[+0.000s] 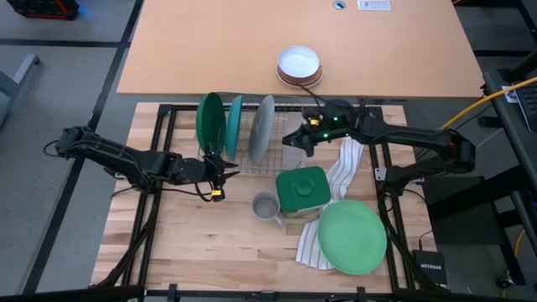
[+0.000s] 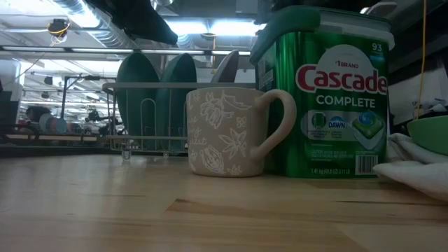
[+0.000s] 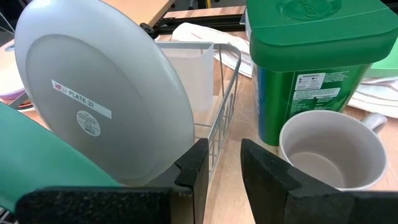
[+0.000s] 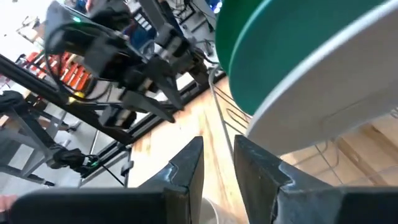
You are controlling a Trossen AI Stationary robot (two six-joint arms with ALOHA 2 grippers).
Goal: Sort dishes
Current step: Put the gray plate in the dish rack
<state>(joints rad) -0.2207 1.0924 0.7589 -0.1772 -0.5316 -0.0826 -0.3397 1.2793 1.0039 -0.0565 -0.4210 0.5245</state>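
Three plates stand on edge in the slots of a wire dish rack [image 1: 243, 164]: dark green [image 1: 210, 119], teal [image 1: 234, 124] and grey [image 1: 263, 127]. The light green plate [image 1: 352, 236] lies flat on a striped towel at the near right. My left gripper [image 1: 225, 170] is at the rack's near left side. It is slightly open and empty [image 3: 224, 171], and the rack's wire rim and the grey plate's [image 3: 106, 93] lower edge lie just ahead of it. My right gripper [image 1: 292, 139] is at the rack's right side, slightly open and empty [image 4: 217, 168], beside the grey plate's rim [image 4: 323, 93].
A green detergent tub [image 1: 300, 189] and a grey mug [image 1: 267, 206] stand just near of the rack. A clear cup [image 3: 186, 74] sits at the rack's right end. A white bowl stacked on other dishes [image 1: 299, 65] is on the far tabletop. The near left of the table is bare wood.
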